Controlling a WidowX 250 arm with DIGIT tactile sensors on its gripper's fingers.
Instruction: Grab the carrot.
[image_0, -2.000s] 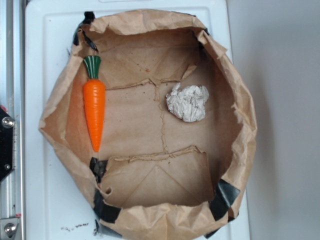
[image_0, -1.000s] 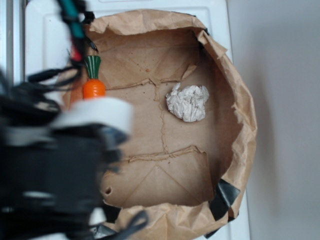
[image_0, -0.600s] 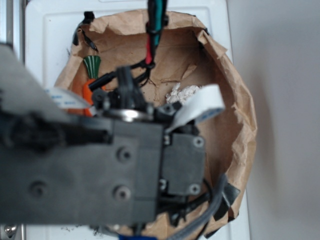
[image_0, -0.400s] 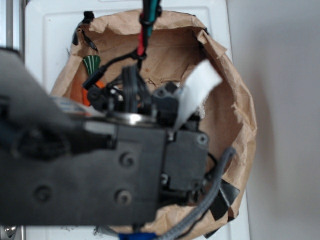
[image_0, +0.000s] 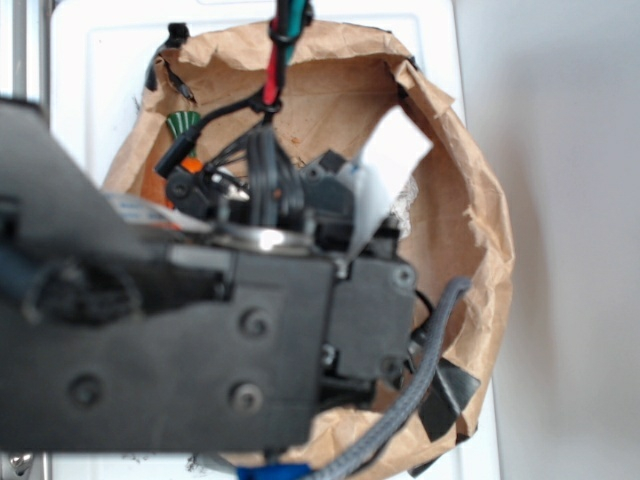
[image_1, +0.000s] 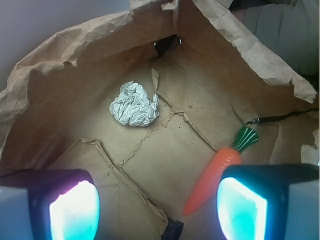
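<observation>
In the wrist view the orange carrot (image_1: 212, 176) with its green top lies flat on the floor of a rolled-down brown paper bag (image_1: 75, 90), tip pointing toward me. My gripper (image_1: 157, 210) hangs above the bag floor, open, with nothing between its glowing pads (image_1: 75, 210). The carrot lies just inside the right pad, apart from it. In the exterior view my arm (image_0: 200, 340) covers most of the bag, and only the carrot's green top (image_0: 182, 124) and a bit of orange show.
A crumpled silver foil ball (image_1: 134, 105) lies on the bag floor, farther in and to the left of the carrot. The bag's raised walls (image_0: 480, 230) ring the floor, held by black tape (image_0: 445, 395). It sits on a white surface (image_0: 100, 90).
My arm has swung in from the left over the bag and now covers most of it. The carrot and the foil ball have not moved.
</observation>
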